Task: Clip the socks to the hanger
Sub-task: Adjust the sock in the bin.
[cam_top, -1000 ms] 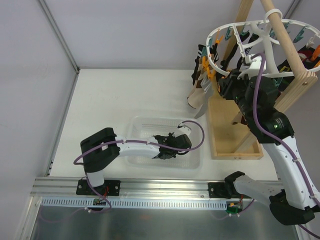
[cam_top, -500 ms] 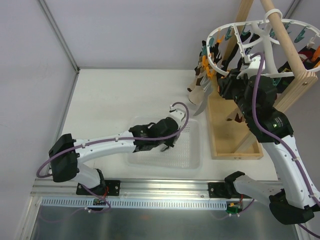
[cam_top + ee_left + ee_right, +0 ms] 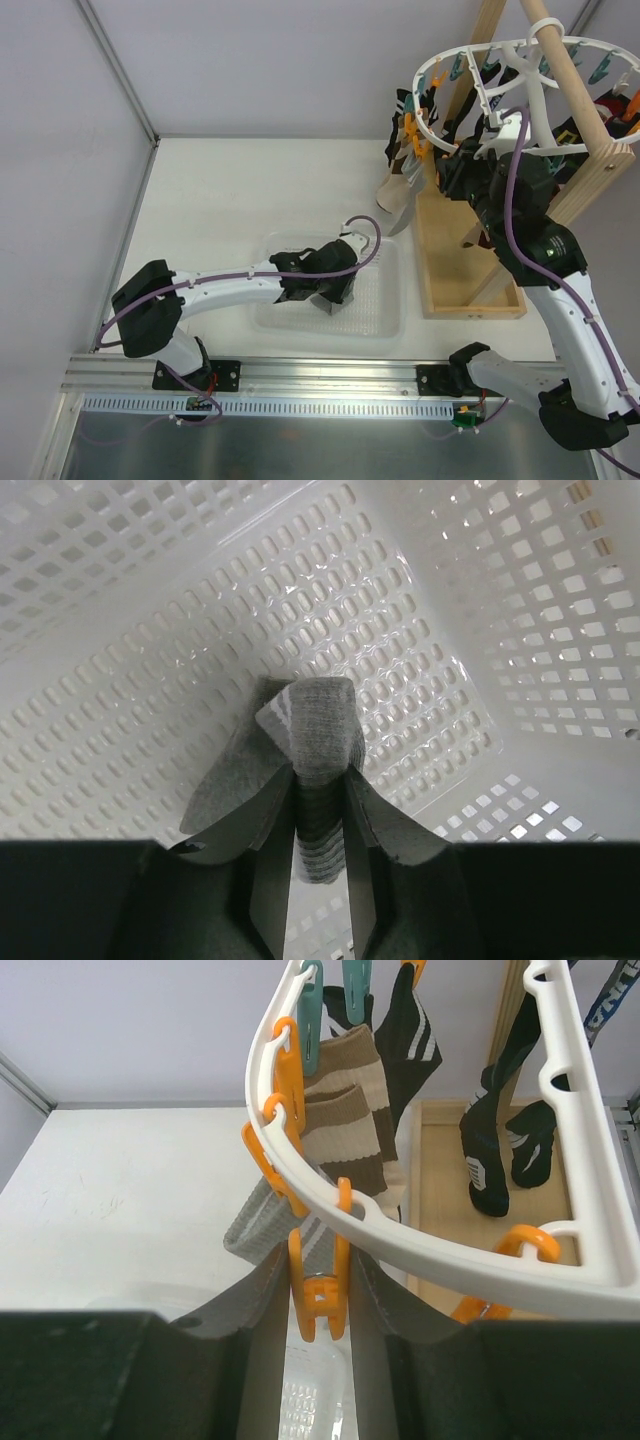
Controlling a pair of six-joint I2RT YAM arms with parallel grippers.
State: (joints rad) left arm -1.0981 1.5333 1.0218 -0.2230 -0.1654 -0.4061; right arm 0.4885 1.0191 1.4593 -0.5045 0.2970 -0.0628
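Just behind hanger [image 3: 420,1235]: beige sock [image 3: 345,1110], black socks [image 3: 490,1165].

Perforated basket [image 3: 385,312], wooden frame [image 3: 470,311]

The left fingers [image 3: 262,880] hide the bottom of the sock [image 3: 318,720] they pinch. The basket [image 3: 480,600] runs off every edge there. The hanger [image 3: 420,1245] is cut off at the top and right, and it and an orange clip [image 3: 318,1300] cover part of the other sock [image 3: 255,1225], so its top cannot be seen.
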